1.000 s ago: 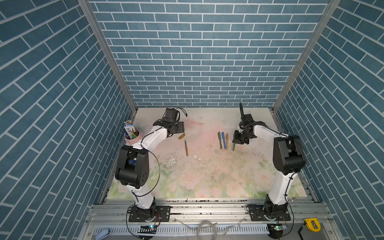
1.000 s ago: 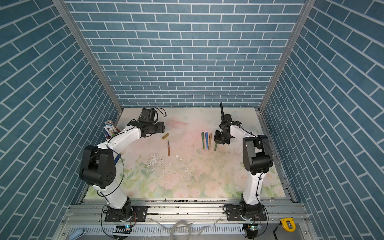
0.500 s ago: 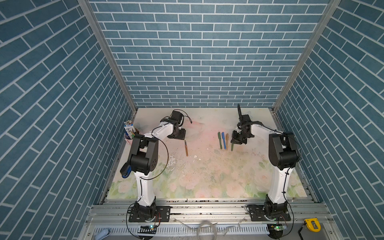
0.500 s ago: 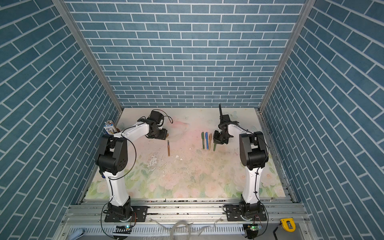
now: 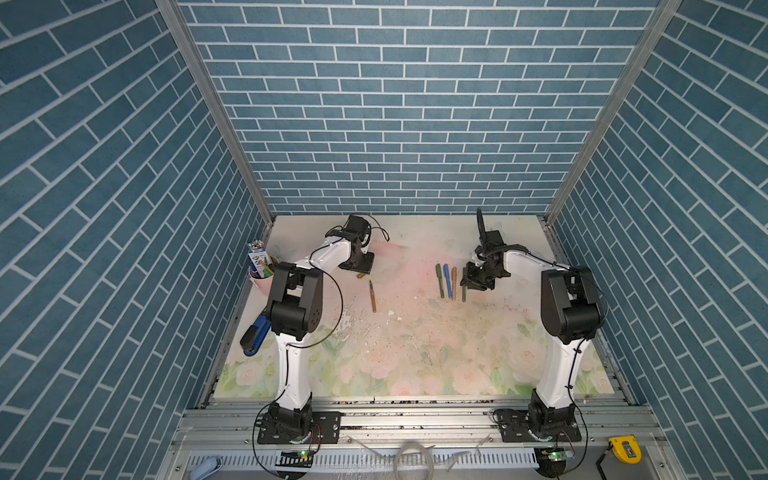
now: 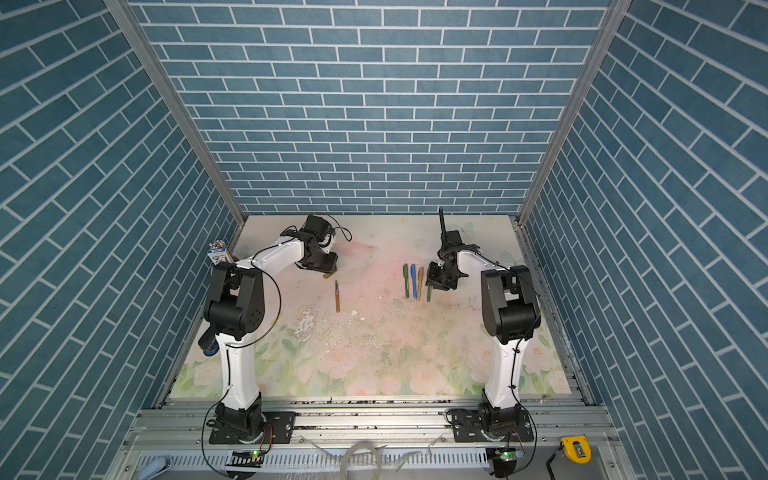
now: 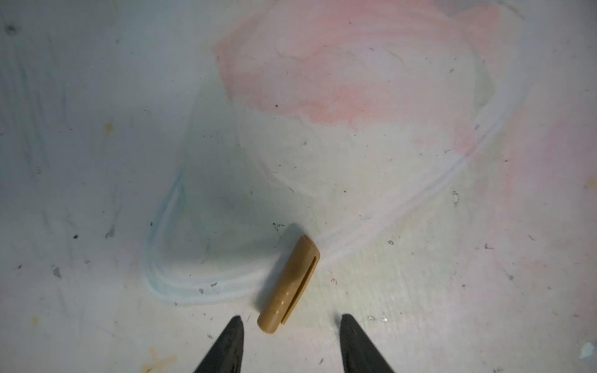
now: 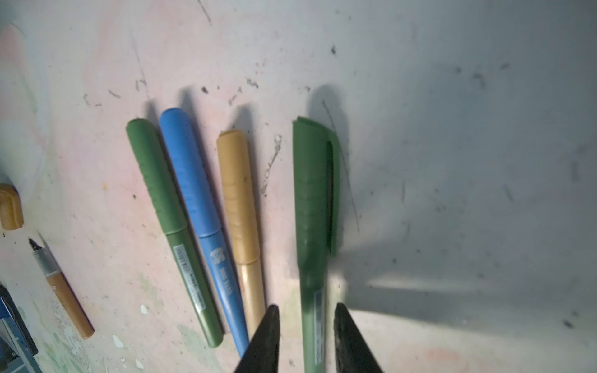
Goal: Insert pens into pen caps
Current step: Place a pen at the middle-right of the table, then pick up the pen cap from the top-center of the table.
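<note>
A golden-brown pen cap [image 7: 289, 284] lies on the mat, its near end just ahead of and between the tips of my open left gripper [image 7: 290, 318]. In both top views that gripper [image 5: 360, 266] hangs over the cap [image 6: 327, 275]. An uncapped golden-brown pen [image 5: 372, 296] lies a little nearer the front. My right gripper [image 8: 305, 306] stands open astride a capped dark green pen [image 8: 315, 200], with a gap on each side. Beside it lie capped golden-brown [image 8: 239, 200], blue [image 8: 193, 181] and green [image 8: 155, 181] pens.
A pink cup with pencils and a white-blue carton [image 5: 259, 266] stands at the mat's left edge. A blue-and-black stapler [image 5: 255, 336] lies nearer the front, by the left arm's base. Blue brick walls close in three sides.
My left gripper came down over the golden-brown cap and its jaws narrowed. My right jaws went from shut to open around the capped green pen; that arm barely moved.
</note>
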Robot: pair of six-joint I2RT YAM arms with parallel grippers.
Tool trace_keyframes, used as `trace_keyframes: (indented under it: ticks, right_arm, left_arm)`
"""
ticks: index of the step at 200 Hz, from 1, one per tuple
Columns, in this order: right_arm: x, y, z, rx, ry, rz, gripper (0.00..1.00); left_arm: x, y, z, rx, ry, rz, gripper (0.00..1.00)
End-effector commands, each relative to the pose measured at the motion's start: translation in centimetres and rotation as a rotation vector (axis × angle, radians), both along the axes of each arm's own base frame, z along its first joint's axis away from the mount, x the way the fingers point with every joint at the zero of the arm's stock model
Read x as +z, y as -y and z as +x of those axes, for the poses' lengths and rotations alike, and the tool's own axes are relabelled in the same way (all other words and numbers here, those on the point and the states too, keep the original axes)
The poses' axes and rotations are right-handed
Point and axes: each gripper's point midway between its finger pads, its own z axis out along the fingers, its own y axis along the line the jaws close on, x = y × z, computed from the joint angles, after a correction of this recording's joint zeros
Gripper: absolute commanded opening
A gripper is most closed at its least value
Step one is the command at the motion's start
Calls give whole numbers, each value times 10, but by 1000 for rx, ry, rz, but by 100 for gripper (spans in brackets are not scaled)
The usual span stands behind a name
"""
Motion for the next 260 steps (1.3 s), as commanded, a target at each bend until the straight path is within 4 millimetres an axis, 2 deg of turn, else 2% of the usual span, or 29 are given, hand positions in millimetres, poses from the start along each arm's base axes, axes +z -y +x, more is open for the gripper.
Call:
trace_keyframes:
  ticks: [1, 21, 57, 94, 124, 185, 231, 260]
  right_arm:
    - [39, 0, -4, 10, 91, 16, 32]
    - [56, -1, -13, 17, 129, 23, 33]
    - [83, -7, -27, 38, 192, 43, 33]
    - [98, -9, -33, 47, 227, 59, 32]
    - [103, -13, -33, 54, 240, 70, 32]
    - [102, -16, -34, 61, 243, 71, 31]
    - [105, -16, -35, 61, 254, 75, 30]
    - [108, -16, -35, 64, 261, 76, 30]
  left_arm:
    - [-20, -1, -14, -40, -90, 25, 47]
    - [-25, -2, -14, -48, -99, 32, 44]
    - [-33, -3, -11, -51, -113, 48, 32]
    - [-35, -2, -8, -41, -118, 52, 24]
    - [-32, 1, -11, -44, -114, 50, 23]
    - [-28, 5, -14, -43, -107, 44, 19]
    - [-17, 10, -9, -31, -82, 14, 17]
    - [-3, 19, -7, -32, -59, -21, 17]
